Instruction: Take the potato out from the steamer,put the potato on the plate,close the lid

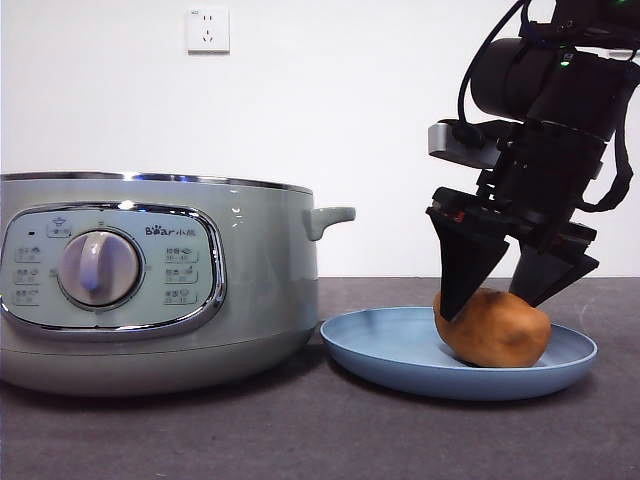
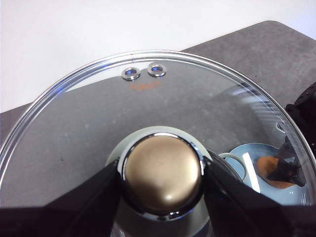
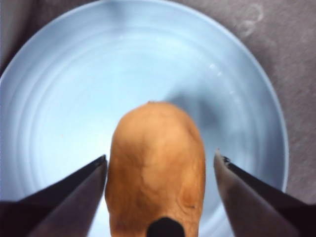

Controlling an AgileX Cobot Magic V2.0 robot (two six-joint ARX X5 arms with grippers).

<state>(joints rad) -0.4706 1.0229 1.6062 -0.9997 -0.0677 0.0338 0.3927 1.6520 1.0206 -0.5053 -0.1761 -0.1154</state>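
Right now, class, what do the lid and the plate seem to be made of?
Lid: clear glass, since the table shows through it; its knob looks like polished metal, mirror-bright at the edge. Plate: smooth light-blue, softly glossy, perhaps glazed ceramic or plastic; the look leaves that open.

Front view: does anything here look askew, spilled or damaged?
Nothing stands out. The potato sits on the plate, off-centre toward the far side from the steamer, with the right end effector open around it. The left end effector grips the lid knob.
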